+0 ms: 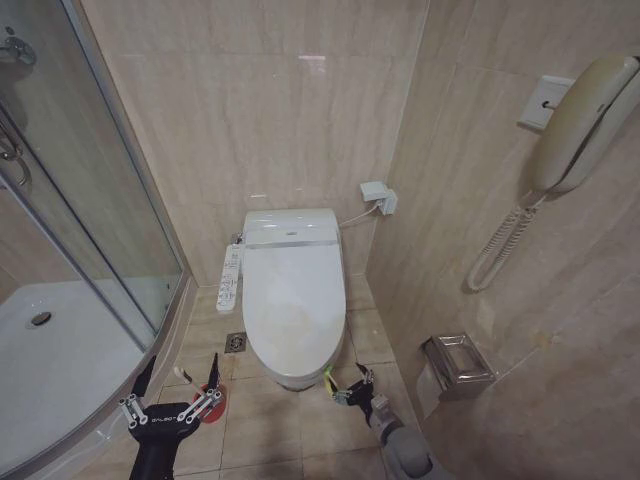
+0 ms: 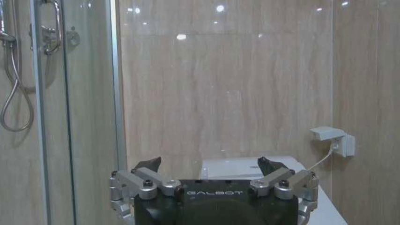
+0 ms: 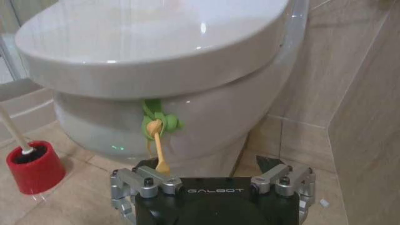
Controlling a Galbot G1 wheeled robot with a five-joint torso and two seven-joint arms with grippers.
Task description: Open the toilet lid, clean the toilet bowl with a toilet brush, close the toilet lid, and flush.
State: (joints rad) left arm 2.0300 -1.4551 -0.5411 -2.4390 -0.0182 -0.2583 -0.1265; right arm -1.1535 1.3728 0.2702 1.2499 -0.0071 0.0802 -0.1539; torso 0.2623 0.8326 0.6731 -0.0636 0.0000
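Because the toilet lid (image 1: 292,300) lies shut over the toilet bowl (image 3: 206,117), the right gripper (image 3: 211,165) sits low at the bowl's front edge, fingers spread, just under the yellow-green strap loop (image 3: 157,125), seemingly to pull it up. The left gripper (image 1: 172,392) waits released above the toilet brush (image 3: 14,131) in its red cup holder (image 3: 35,166).

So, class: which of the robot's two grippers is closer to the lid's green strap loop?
The right gripper: it sits just beside the green strap loop at the toilet lid front rim. The left gripper is by the red cup holder.

"GALBOT" stands in pale letters on the black body of the left gripper (image 2: 209,174) and the right gripper (image 3: 212,174).
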